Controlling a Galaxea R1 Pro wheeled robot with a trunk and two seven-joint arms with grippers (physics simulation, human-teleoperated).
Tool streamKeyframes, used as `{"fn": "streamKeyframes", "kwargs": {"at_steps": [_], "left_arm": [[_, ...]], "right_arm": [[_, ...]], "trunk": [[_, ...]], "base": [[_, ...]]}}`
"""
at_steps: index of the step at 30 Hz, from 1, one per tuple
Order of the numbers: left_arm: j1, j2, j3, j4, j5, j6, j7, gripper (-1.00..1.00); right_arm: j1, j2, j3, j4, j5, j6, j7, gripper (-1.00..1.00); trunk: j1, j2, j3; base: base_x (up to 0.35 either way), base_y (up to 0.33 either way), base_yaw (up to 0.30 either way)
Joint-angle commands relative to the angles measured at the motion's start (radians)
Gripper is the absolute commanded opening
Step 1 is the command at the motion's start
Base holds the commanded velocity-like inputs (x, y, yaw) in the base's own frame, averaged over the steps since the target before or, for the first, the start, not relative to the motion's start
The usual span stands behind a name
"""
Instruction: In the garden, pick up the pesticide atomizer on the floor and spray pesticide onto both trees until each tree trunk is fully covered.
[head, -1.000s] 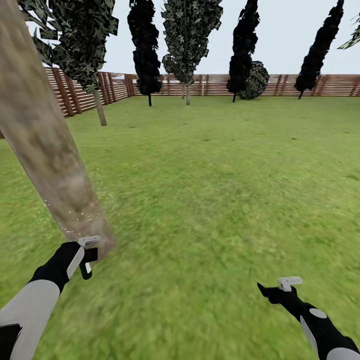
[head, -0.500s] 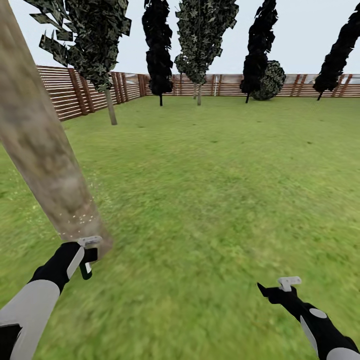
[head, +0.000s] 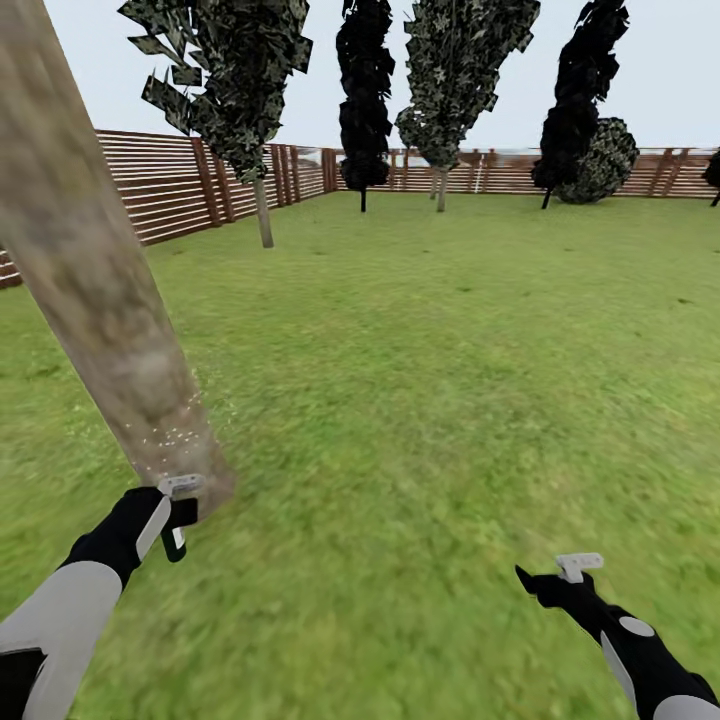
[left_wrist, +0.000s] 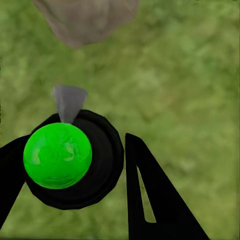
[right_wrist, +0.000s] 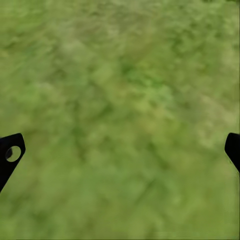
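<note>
The left end effector is clamped on the pesticide atomizer, whose dark round body with a green cap sits between its fingers, nozzle toward the tree trunk just ahead. Pale specks dot the bark above it. The bottle looks small, light and rigid, probably smooth-sided, so a firm hold around the body's middle suits it. The right end effector hangs spread wide and empty over the floor, well apart.
</note>
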Motion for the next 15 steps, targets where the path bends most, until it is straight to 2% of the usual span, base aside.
{"fn": "streamKeyframes", "kwargs": {"at_steps": [1,9,12,15], "left_arm": [[0.001,0.003,0.001,0.0,0.0,0.0,-0.001,-1.0],[-0.004,-0.007,-0.001,-0.02,0.005,0.007,0.005,-1.0],[-0.017,-0.029,-0.003,-0.022,0.004,0.019,0.003,-1.0],[-0.081,-0.061,-0.003,-0.022,0.003,0.096,0.004,-1.0]], "right_arm": [[0.0,-0.001,0.0,0.0,0.0,0.0,0.0,1.0],[0.0,-0.003,0.0,-0.001,0.0,0.0,0.0,1.0],[0.0,-0.003,-0.001,-0.001,0.0,0.0,0.0,1.0],[0.0,-0.004,-0.002,-0.001,0.0,0.0,0.0,1.0]], "trunk": [[0.0,0.0,0.0],[0.0,0.0,0.0],[0.0,0.0,0.0],[0.0,0.0,0.0]], "base": [[0.23,-0.269,0.277],[0.213,-0.217,0.25],[0.008,-0.007,0.014],[0.001,-0.001,0.001]]}}
